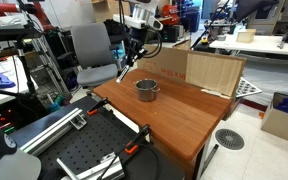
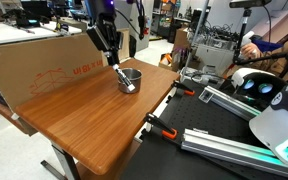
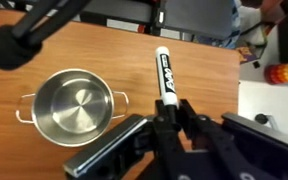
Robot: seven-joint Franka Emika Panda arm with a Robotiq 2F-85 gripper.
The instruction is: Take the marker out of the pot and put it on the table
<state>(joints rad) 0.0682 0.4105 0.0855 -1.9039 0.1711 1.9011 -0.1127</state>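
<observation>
My gripper (image 3: 171,105) is shut on the marker (image 3: 165,75), a white pen with a black cap and black lettering that sticks out ahead of the jaws. The shiny metal pot (image 3: 44,86) stands empty to the left of the marker in the wrist view. In both exterior views the gripper (image 1: 132,55) (image 2: 109,45) hangs above the reddish-brown table (image 1: 174,118) (image 2: 84,115), just beside and above the pot (image 1: 147,90) (image 2: 130,78). The marker (image 2: 117,66) points down towards the tabletop next to the pot.
A large cardboard box (image 1: 214,70) (image 2: 44,60) stands along the table's far edge. A black perforated board (image 1: 74,155) (image 2: 234,140) adjoins the table, with orange clamps at the edge. A grey chair (image 1: 89,50) stands behind. A person (image 2: 274,40) sits nearby.
</observation>
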